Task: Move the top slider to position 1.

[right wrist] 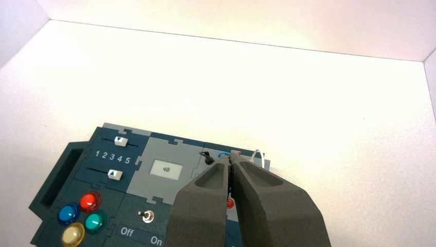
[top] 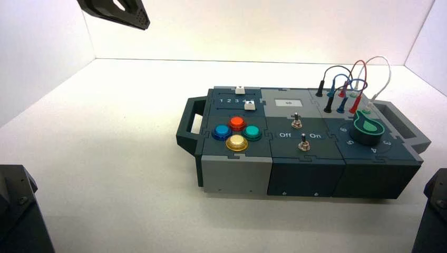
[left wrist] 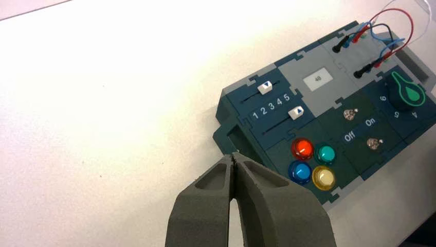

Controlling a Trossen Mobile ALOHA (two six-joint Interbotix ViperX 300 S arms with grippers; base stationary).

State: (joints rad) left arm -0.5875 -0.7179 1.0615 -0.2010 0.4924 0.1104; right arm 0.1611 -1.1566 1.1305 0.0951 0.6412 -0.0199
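The top slider's small white knob (left wrist: 265,87) sits on the far track of the teal box, about level with the 3 and 4 of the printed scale. It also shows in the high view (top: 240,89) and the right wrist view (right wrist: 121,140). The numeral 1 (left wrist: 255,115) starts the scale at the handle end. My left gripper (left wrist: 234,154) is shut and empty, held above the table off the box's handle end, apart from the slider. My right gripper (right wrist: 231,157) is shut and empty, held above the wire end of the box.
A second white slider knob (left wrist: 296,112) sits on the nearer track towards the 5 end. Four coloured round buttons (top: 236,133), two toggle switches (top: 297,123), a small display (left wrist: 319,78), a green dial (top: 367,128) and looped wires (top: 350,79) fill the box. A dark part (top: 116,11) hangs at the high view's top left.
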